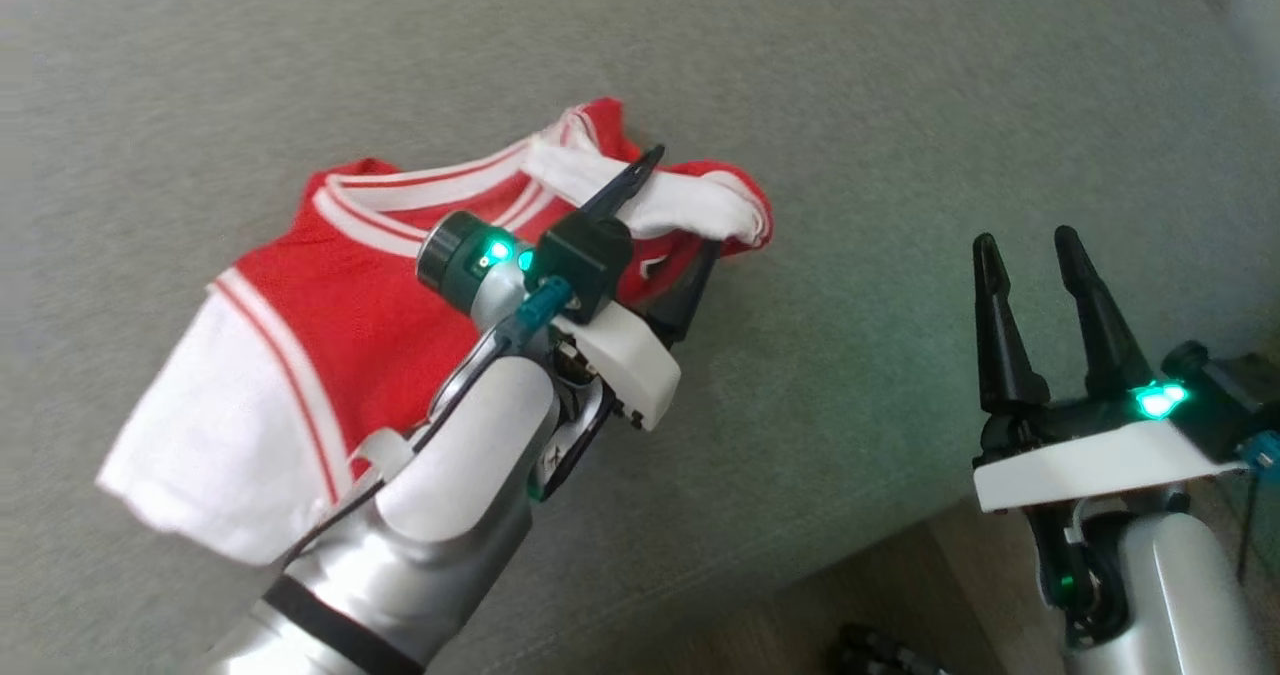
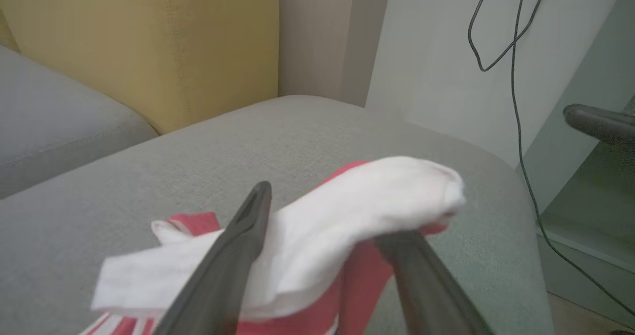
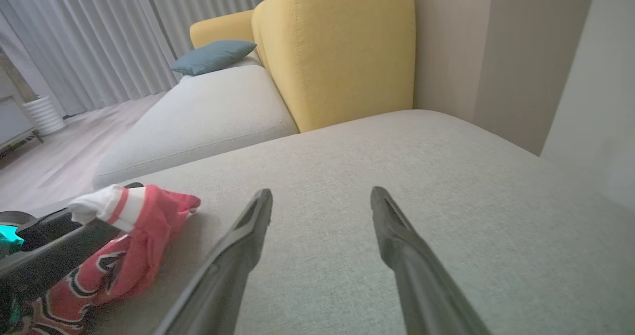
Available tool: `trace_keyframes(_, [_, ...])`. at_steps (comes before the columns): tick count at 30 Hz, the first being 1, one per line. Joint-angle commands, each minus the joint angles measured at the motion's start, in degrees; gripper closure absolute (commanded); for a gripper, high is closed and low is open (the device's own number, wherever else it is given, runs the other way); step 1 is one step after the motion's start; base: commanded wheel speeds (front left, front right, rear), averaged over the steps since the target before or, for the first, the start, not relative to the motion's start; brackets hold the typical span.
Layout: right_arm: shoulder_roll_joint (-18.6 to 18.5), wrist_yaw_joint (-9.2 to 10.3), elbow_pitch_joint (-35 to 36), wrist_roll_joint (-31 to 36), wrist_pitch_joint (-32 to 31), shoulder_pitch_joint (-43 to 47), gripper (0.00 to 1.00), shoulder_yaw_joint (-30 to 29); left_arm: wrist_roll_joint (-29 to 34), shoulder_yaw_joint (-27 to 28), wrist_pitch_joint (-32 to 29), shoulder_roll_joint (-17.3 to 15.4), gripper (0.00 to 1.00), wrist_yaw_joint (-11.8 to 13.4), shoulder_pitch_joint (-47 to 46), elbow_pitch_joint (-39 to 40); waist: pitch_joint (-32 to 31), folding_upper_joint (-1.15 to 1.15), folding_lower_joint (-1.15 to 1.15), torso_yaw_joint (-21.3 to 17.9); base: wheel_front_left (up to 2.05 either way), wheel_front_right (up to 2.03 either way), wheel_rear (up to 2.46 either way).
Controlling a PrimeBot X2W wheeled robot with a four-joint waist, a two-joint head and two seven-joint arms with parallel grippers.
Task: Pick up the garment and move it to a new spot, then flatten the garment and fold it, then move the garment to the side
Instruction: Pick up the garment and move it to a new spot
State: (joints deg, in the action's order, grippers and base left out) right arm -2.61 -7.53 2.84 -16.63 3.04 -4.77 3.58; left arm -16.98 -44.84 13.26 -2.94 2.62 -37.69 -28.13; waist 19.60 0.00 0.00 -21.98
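A red garment with white sleeves and white striped trim lies crumpled on the grey couch cushion. My left gripper is at its right end, open. Its two fingers stand wide apart on either side of a bunched white sleeve, which lies across the gap between them. In the left wrist view the sleeve drapes between the same fingers. My right gripper hovers open and holds nothing, to the right of the garment near the cushion's front edge. The right wrist view shows the garment at the lower left.
A yellow backrest rises behind the cushion, with a second grey seat and a blue pillow beyond it. A black cable hangs on the wall to the right. Wooden floor starts below the cushion's front edge.
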Motion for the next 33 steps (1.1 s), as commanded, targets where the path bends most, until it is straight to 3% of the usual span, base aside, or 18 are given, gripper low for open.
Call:
trace_keyframes(1, [-0.28,0.04,1.65,0.13,0.18,-1.24,0.00,1.12,0.75,1.14,0.59,-0.38,0.00,0.58,-0.70,2.07,-1.82,0.00,0.00,2.24,0.00,0.00,0.00])
trace_keyframes(9, [-0.27,0.04,2.42,1.74,-1.44,-0.86,0.00,0.43,-0.01,3.53,1.27,-5.24,0.00,3.85,5.51,6.37,-5.56,0.00,0.00,9.89,0.00,0.00,0.00])
trace_keyframes(19, [-0.69,0.04,4.59,3.64,-3.94,0.98,0.00,-1.51,-3.03,14.72,1.70,-10.18,0.00,12.54,14.11,15.51,-8.38,0.00,0.00,18.47,0.00,0.00,0.00])
trace_keyframes(22, [-1.00,0.04,5.23,3.97,-4.78,1.64,0.00,-1.74,-2.99,18.48,1.72,-11.86,0.00,13.80,17.09,18.65,-9.28,0.00,0.00,20.33,0.00,0.00,0.00])
trace_keyframes(26, [-1.11,0.04,5.95,4.26,-5.75,2.57,0.00,-2.07,-2.89,22.70,1.73,-14.05,0.00,12.96,20.50,22.20,-10.26,0.00,0.00,21.87,0.00,0.00,0.00])
trace_keyframes(33, [-1.41,0.04,6.51,4.66,-7.31,4.47,0.00,-2.20,-3.88,25.57,1.74,-15.64,0.00,8.29,24.76,23.57,-12.07,0.00,0.00,22.42,0.00,0.00,0.00])
